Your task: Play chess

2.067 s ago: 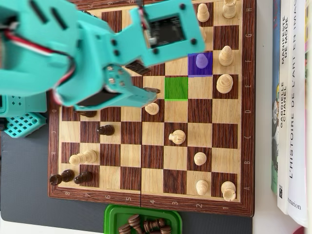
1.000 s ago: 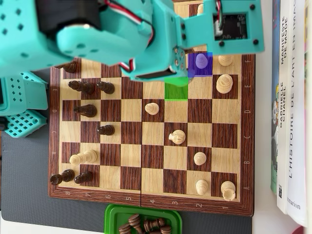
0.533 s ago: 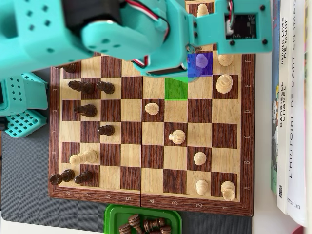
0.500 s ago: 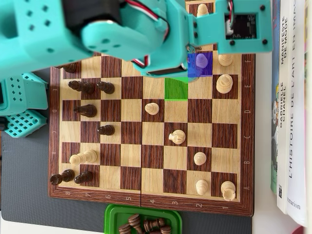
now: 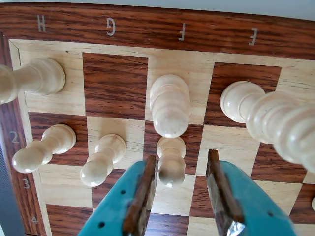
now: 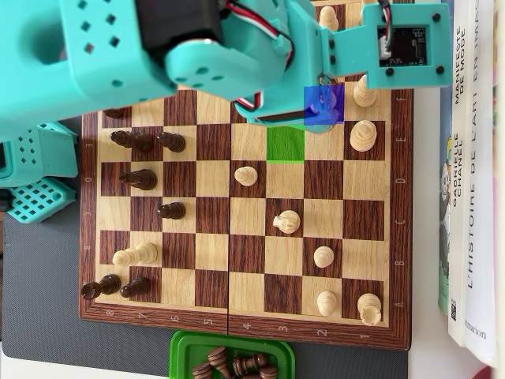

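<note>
In the wrist view my gripper (image 5: 179, 161) is open and low over the chessboard (image 5: 113, 78). A white pawn (image 5: 171, 164) stands between the fingers, close against the left finger (image 5: 145, 189) and with a wide gap to the right finger (image 5: 216, 189). In the overhead view the turquoise arm (image 6: 237, 55) covers the board's top. Its tip is over a blue-marked square (image 6: 323, 106), which hides most of the pawn there. A green-marked square (image 6: 285, 144) lies diagonally below, with no piece on it.
Tall white pieces (image 5: 170, 105) (image 5: 268, 120) stand just beyond the pawn, and two more pawns (image 5: 101, 157) (image 5: 44, 147) to its left. Overhead, white pieces (image 6: 364, 136) (image 6: 246, 175) and dark pieces (image 6: 138, 179) dot the board. A green tray (image 6: 183, 347) holds captured pieces; books (image 6: 473, 174) line the right.
The arm has swung from the board's middle toward the upper right. Its tip now sits over the blue-marked square and hides the pawn, which showed plainly before.
</note>
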Robot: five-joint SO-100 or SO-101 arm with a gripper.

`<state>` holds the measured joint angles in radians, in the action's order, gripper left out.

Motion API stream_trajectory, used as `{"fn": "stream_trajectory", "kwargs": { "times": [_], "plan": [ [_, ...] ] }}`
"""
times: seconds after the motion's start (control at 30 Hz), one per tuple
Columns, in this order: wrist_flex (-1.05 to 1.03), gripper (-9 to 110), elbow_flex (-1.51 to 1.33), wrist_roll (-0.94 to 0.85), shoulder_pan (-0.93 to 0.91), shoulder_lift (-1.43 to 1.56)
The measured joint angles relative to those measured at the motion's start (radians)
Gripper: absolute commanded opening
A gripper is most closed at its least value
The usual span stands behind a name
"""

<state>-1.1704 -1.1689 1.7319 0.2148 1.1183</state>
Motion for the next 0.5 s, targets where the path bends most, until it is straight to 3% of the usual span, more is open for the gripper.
{"fn": "stream_trajectory", "kwargs": {
  "times": [0.5],
  "plan": [
    [0.000,16,0.002,0.000,0.000,-0.032]
  ]
}}
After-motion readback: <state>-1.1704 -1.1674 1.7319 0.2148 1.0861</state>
